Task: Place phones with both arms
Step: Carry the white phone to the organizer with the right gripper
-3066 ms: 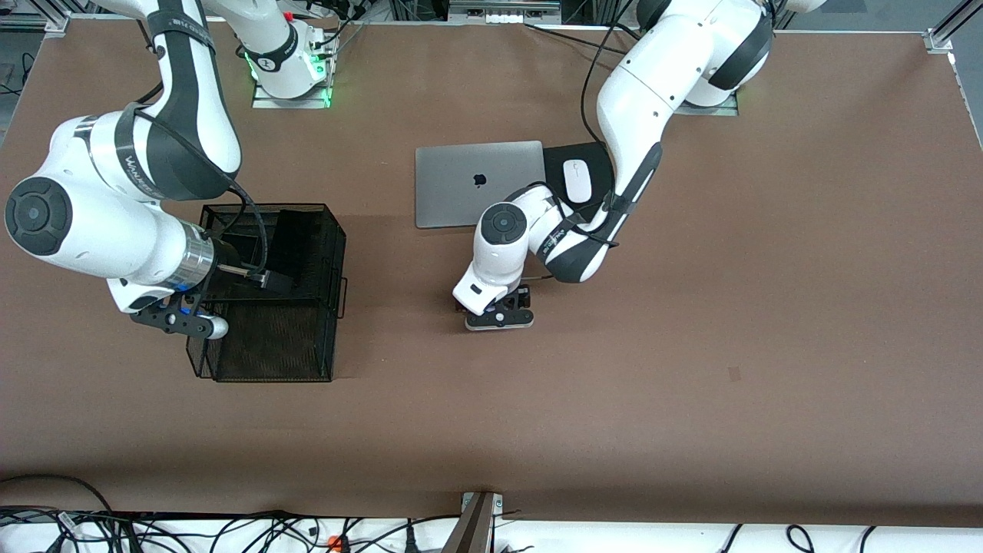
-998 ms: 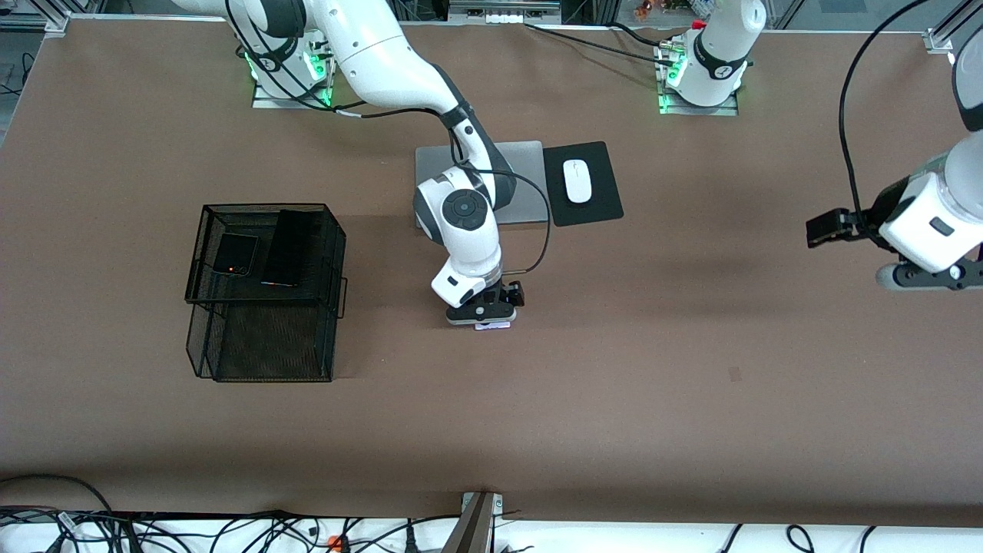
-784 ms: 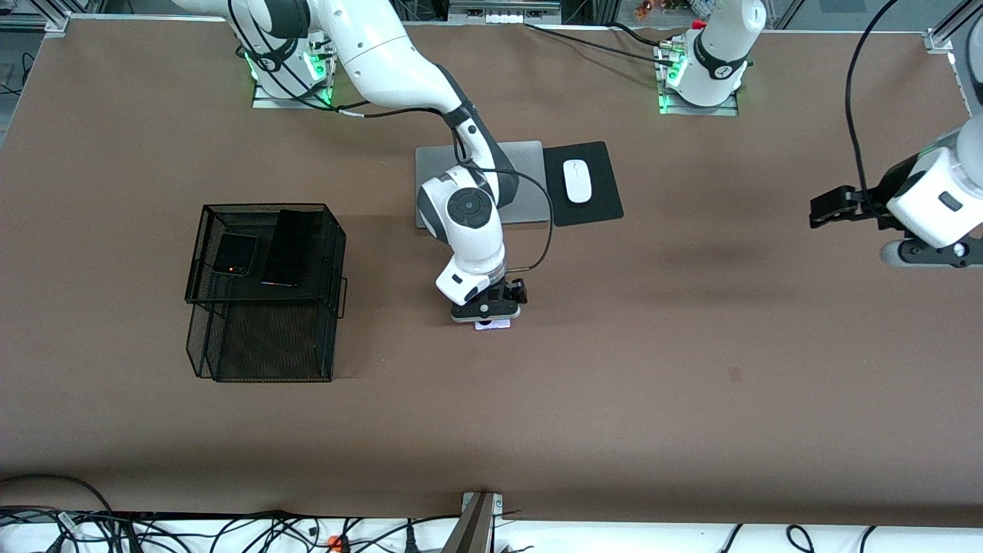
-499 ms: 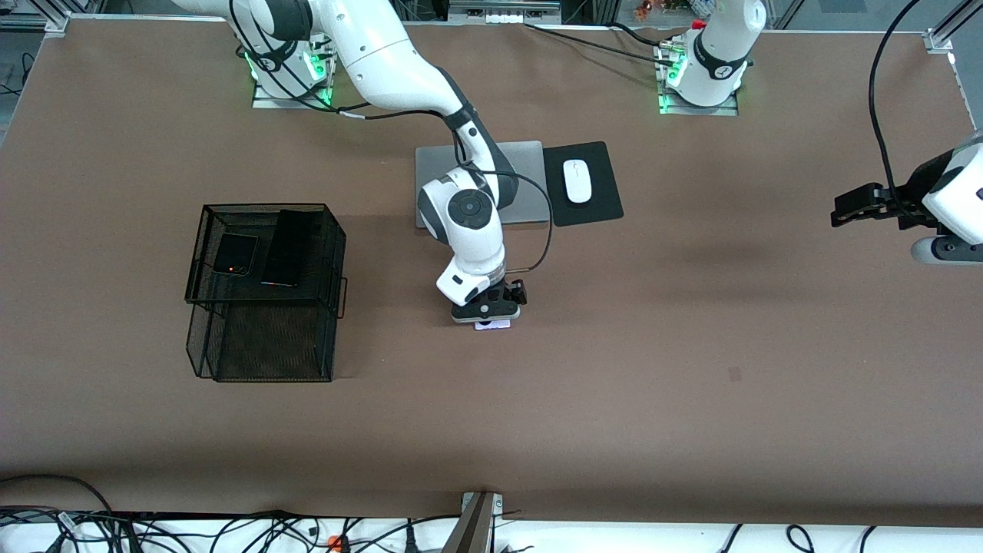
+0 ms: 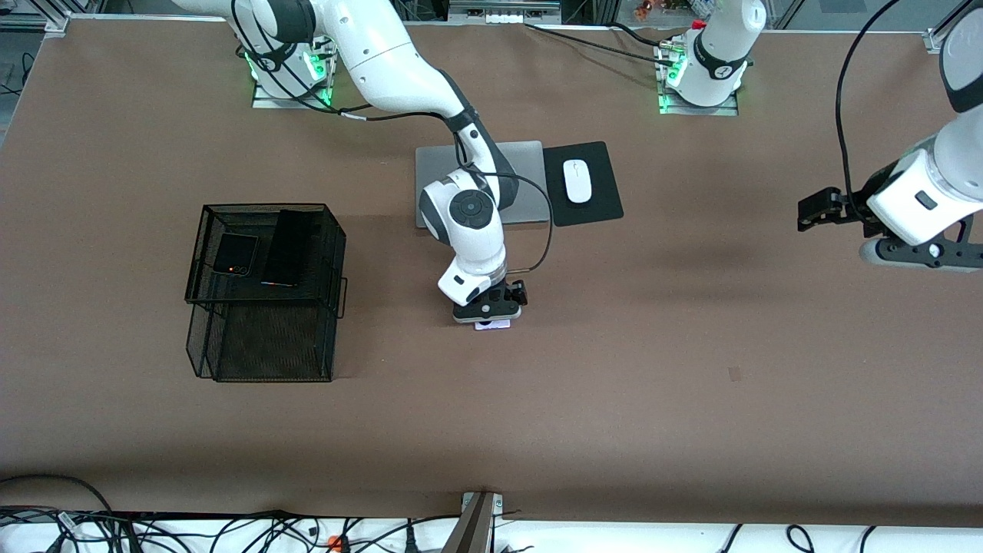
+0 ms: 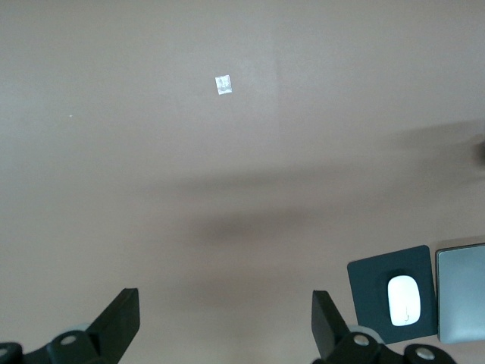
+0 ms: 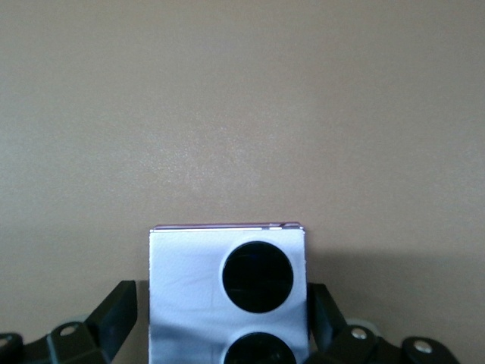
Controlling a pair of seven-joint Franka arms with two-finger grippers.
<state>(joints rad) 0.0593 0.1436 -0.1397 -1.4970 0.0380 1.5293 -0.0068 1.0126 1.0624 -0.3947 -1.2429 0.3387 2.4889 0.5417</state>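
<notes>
Between the right gripper's point(image 7: 220, 334) two fingers point(image 7: 114, 315) lies the lavender phone point(image 7: 193, 296), flat on the table point(image 5: 614, 384), camera side up with two black circles showing. Jaws stand spread wide, one finger at each side edge of the phone; a thin gap shows only on the left side in the right wrist view, so no grip. In the front view only a sliver of the phone point(image 5: 492, 325) shows under the gripper point(image 5: 487, 311), at mid-table.

Well off toward the right arm's end from that gripper stands a black mesh rack point(image 5: 265, 292). On its top tier lie the square black phone point(image 5: 235, 254) and the slim black phone point(image 5: 287, 247), side by side, apart.

Farther from the front camera than the right gripper, partly hidden by the right arm point(image 5: 399, 69), lies a silver laptop point(image 5: 522, 184). Just beside it, toward the left arm's end, is a black mouse pad point(image 5: 595, 196) with a white mouse point(image 5: 577, 180) on it.

Left gripper point(image 5: 822, 209) hangs in the air over bare table near the left arm's end, well apart from all phones. Its jaws are wide apart and empty; the left wrist view shows both fingers point(image 6: 117, 322) with only table between them, plus the mouse point(image 6: 404, 300), pad point(image 6: 375, 284) and a laptop corner point(image 6: 462, 292) farther off. A small pale mark point(image 6: 222, 85) sits on the table under it.
</notes>
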